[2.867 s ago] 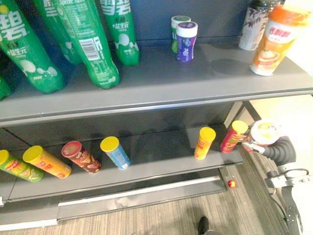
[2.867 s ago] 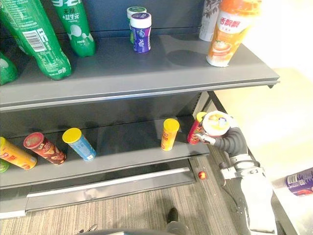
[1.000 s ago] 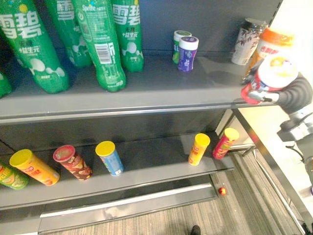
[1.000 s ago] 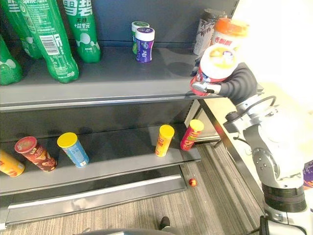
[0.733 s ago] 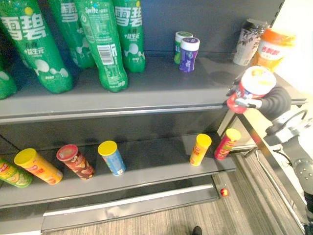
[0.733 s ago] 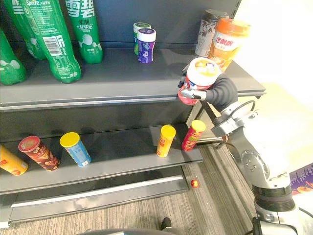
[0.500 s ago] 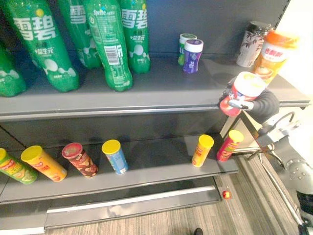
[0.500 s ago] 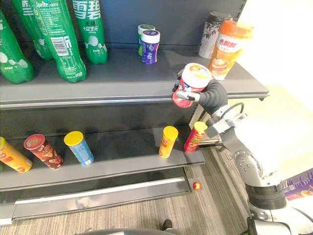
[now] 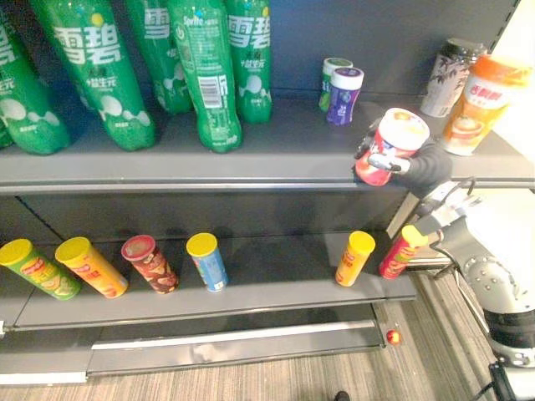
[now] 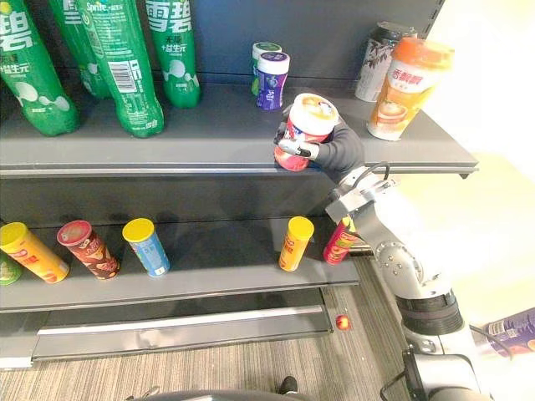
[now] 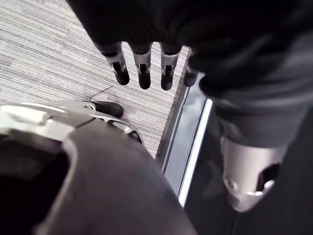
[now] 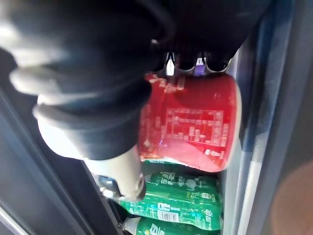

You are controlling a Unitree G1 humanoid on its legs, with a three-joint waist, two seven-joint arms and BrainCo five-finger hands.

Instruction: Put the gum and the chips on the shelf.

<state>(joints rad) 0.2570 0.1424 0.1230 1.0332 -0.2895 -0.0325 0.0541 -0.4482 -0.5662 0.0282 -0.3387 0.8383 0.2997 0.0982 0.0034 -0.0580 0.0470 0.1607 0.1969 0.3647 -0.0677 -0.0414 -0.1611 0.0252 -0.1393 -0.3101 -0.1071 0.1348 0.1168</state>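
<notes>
Right hand (image 10: 333,150) clasping red tub (image 10: 305,125), at upper shelf (image 10: 167,142) edge

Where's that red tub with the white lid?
The red tub is gripped in the right hand over the front edge of the upper shelf, between the purple bottle and the orange-lidded cup.

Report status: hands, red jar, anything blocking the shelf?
Right hand shut on red jar, tilted, at upper shelf's front edge. Left hand open, idle above floor. Purple jar behind, orange cup beside; neither blocking.
</notes>
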